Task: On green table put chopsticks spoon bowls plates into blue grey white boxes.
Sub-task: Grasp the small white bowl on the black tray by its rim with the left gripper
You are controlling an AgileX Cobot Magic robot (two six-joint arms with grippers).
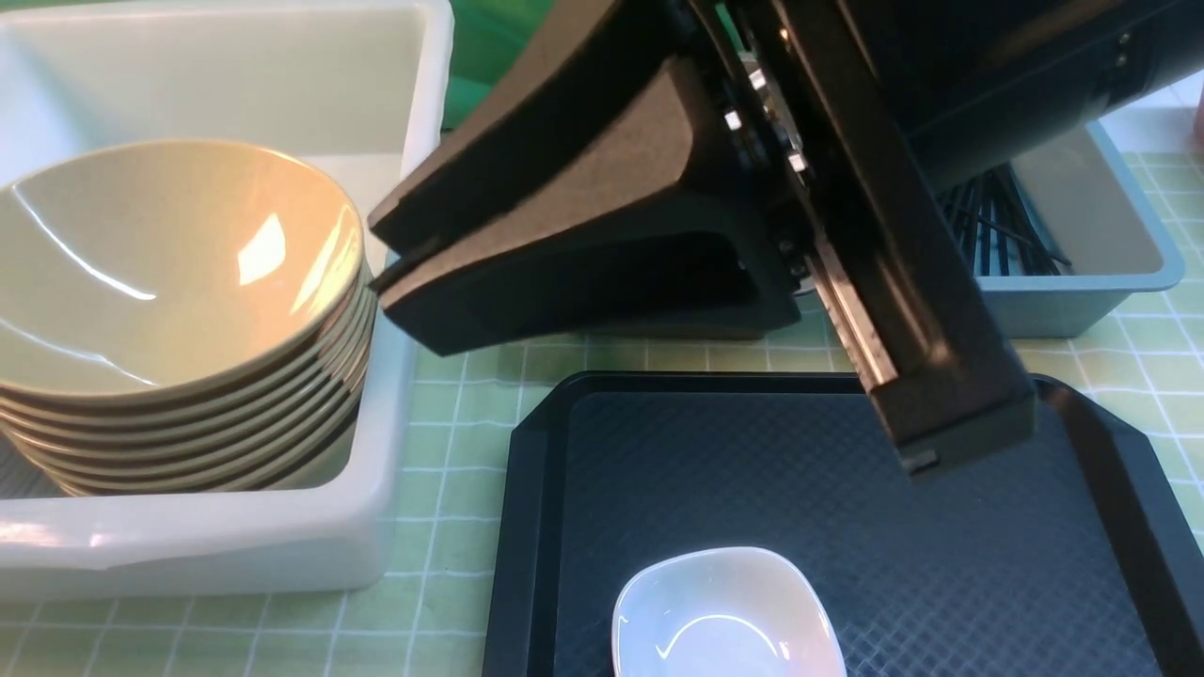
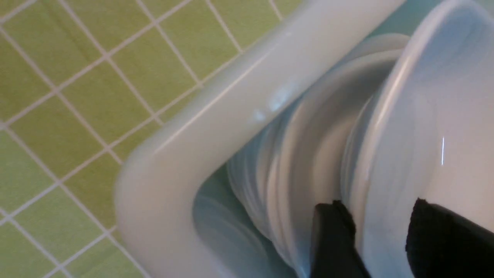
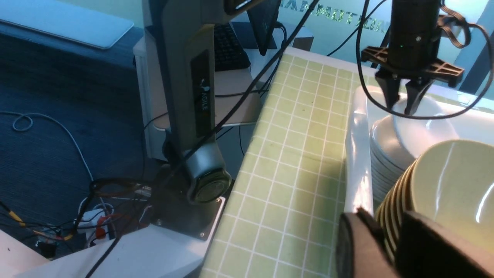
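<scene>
Right tool [image 1: 376, 259] part open at top bowl [image 1: 169, 254] in white box [image 1: 235, 555]; left tool [image 3: 400, 109] spread over plates [image 3: 386, 146].

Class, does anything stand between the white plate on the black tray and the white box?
Nothing lies on the green table between them. The right gripper reaches over the white box's tray-side wall to the tan bowls, which stand between the plate and the stacked plates.

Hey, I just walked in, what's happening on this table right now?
A two-armed robot is sorting tableware into boxes. Its left end effector stands open astride the rim of the top white plate on a stack in the big white box. Its right end effector is part open at the rim of the top tan bowl stacked beside it. One white dish sits on the black tray.
</scene>
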